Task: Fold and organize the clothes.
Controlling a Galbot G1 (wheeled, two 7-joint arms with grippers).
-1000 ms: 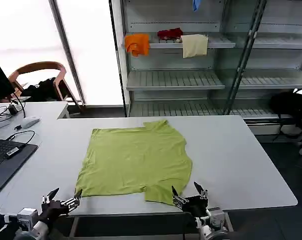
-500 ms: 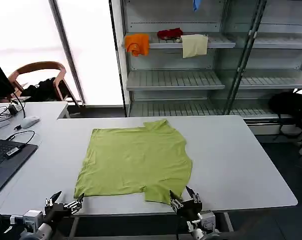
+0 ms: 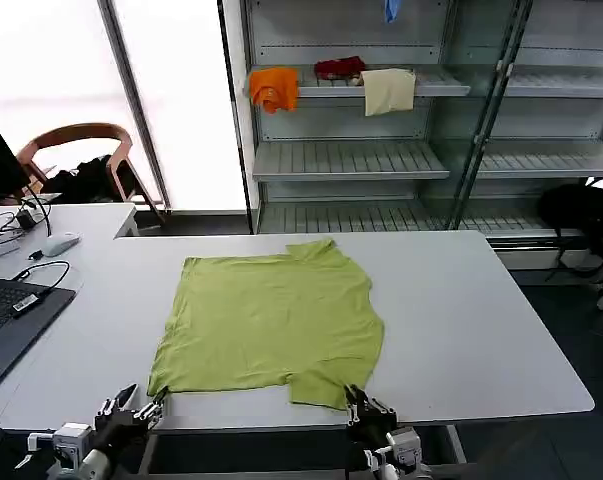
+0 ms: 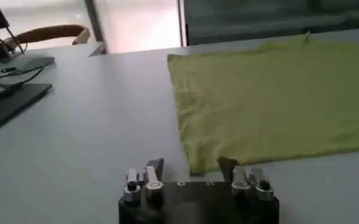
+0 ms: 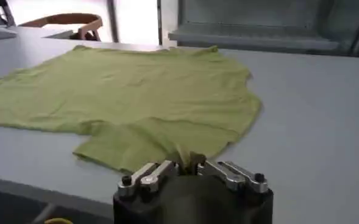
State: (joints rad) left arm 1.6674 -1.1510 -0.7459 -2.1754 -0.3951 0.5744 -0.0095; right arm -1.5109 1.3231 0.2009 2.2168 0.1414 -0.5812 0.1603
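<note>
A plain lime yellow-green short-sleeved T-shirt (image 3: 271, 322) of thin soft fabric lies spread flat on the pale grey table (image 3: 481, 330), its ribbed neck toward the right and its body reaching almost to the near edge. Its long axis runs from left to right.

Both grippers hang just below the near edge, with the shirt lying directly ahead of each. The left gripper (image 3: 131, 408) sits at the shirt's near-left corner; in the left wrist view its fingers (image 4: 156, 168) stand apart, with the corner of the cloth (image 4: 194, 163) just beyond and between them, not yet gripped. The right gripper (image 3: 369, 412) is by the shirt's near-right part, where a sleeve-like flap (image 5: 136, 146) pokes toward the near edge. Its fingers (image 5: 161, 170) seem drawn close together at the tips, touching or nearly touching the cloth's edge, though whether any fabric is pinched is hard to make out.

Each arm is nearest to its own corner, so a two-handed lift, carrying the near edge of the shirt toward the far edge, looks like the step being prepared.
</note>
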